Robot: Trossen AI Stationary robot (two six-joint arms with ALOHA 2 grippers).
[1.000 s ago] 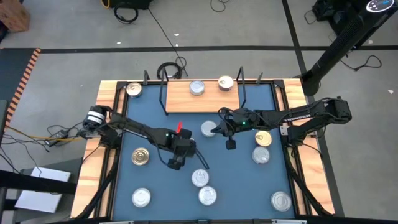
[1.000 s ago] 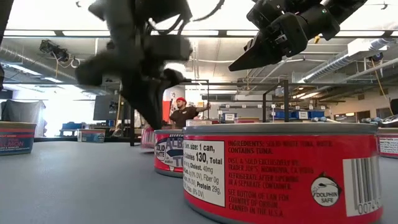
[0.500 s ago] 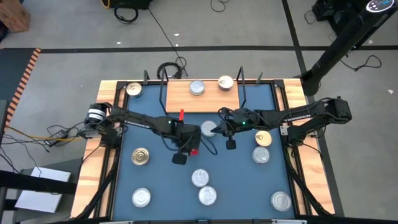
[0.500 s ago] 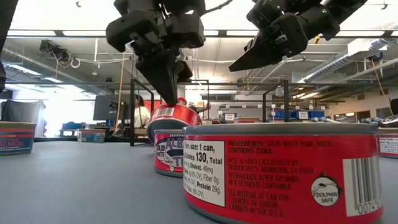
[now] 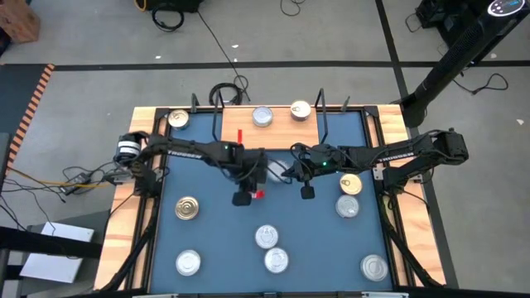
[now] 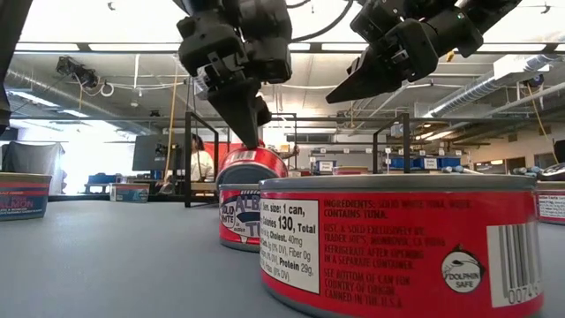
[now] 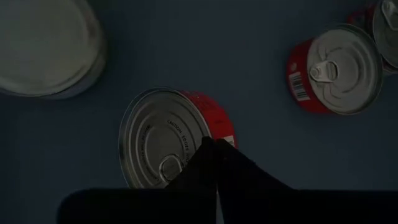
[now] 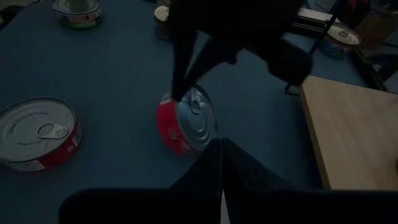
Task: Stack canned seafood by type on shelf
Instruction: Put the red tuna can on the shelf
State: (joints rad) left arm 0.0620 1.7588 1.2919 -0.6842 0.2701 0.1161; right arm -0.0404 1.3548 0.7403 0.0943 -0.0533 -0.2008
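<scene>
One red-sided tin (image 6: pixel 250 168) with silver ring-pull lid, tilted, pinched by left hand (image 6: pixel 248 132).

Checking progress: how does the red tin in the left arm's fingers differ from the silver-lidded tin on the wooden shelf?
The red-sided round tin hangs tilted, pinched at its rim by the left gripper's fingers; the silver-lidded tin sits flat, untouched, on the wooden shelf. Both have silver lids.
</scene>
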